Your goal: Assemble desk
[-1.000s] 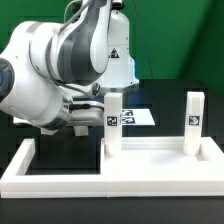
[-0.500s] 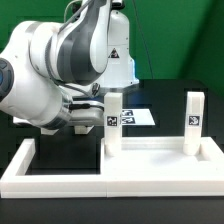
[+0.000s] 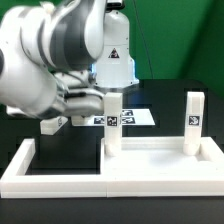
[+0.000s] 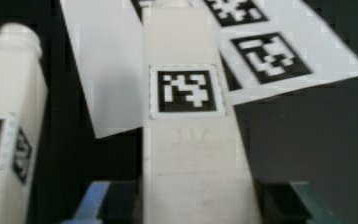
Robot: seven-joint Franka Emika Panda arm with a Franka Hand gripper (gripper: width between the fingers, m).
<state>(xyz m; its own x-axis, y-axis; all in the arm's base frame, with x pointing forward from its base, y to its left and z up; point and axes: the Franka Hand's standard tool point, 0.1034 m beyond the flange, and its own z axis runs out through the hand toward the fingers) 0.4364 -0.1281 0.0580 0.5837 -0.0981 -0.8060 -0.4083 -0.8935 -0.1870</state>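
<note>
Operator, you are viewing the arm (image 3: 50, 60) leaning in from the exterior view's left and reaching over the left end of the desk work. The fingers (image 4: 108, 205) are bracketing a third leg (image 3: 113, 135), one on each of its side faces. In the wrist view both fingers are lying flush against that third leg with no dark gap showing. They therefore appear to be clenched on it, though the picture is blurred along that edge.

The first leg is standing upright, with a black-and-white tag (image 3: 113, 122) showing on its near face. Its foot is sitting on the left end of the tabletop (image 3: 150, 150). The second leg (image 3: 193, 122) is standing upright on the right end of the same tabletop, well apart from the first leg, and is showing a tag of its own.

The tabletop is lying flat at the near right of the black counter (image 3: 70, 150), just inside the low white fence (image 3: 25, 165). That fence is running along the near edge and up the left side. The marker board (image 3: 135, 116) is lying flat on the counter on the far side of the first leg. In the wrist view a neighbouring leg (image 4: 7, 110), also white and lying flat on the counter, is showing just left of the third leg.
</note>
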